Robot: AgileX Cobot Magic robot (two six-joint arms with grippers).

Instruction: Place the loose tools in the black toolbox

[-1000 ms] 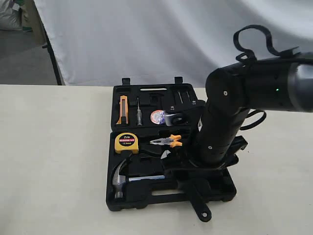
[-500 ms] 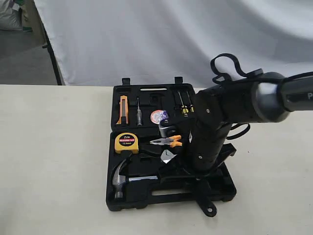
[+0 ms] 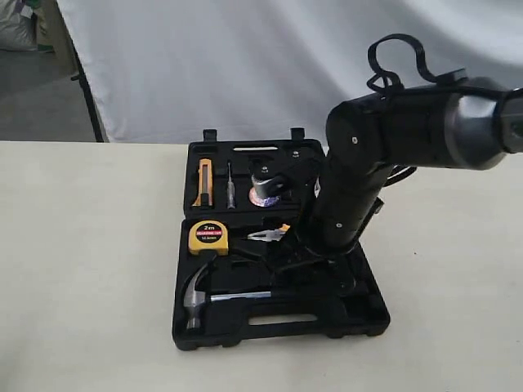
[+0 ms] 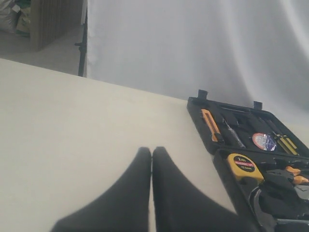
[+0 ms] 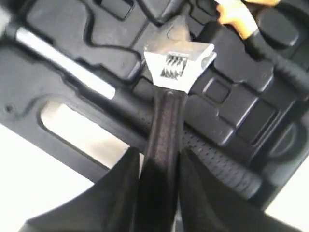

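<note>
The black toolbox [image 3: 278,331] lies open on the table. In its near half rests the claw hammer [image 3: 196,298], steel shaft and black handle seated in a recess [image 5: 63,63]. My right gripper [image 5: 160,153] is shut on the black handle of the adjustable wrench [image 5: 178,60], holding it just above the hammer's handle, silver head over the moulded recesses. The small tape roll [image 4: 263,141] sits in the far half; in the exterior view a grey part of the right arm partly covers the roll [image 3: 260,199]. Over bare table left of the case, my left gripper [image 4: 152,151] is shut and empty.
A yellow tape measure [image 3: 208,237] and orange-handled pliers [image 3: 268,234] lie in the near half. An orange utility knife [image 3: 203,181] and a small screwdriver [image 3: 231,186] sit in the far half. The right arm [image 3: 359,180] leans over the case's right side. A white backdrop hangs behind.
The right arm has swung left and back over the case. The wrench handle that stuck out past the case's front edge now lies over the case. The case has shifted slightly left.
</note>
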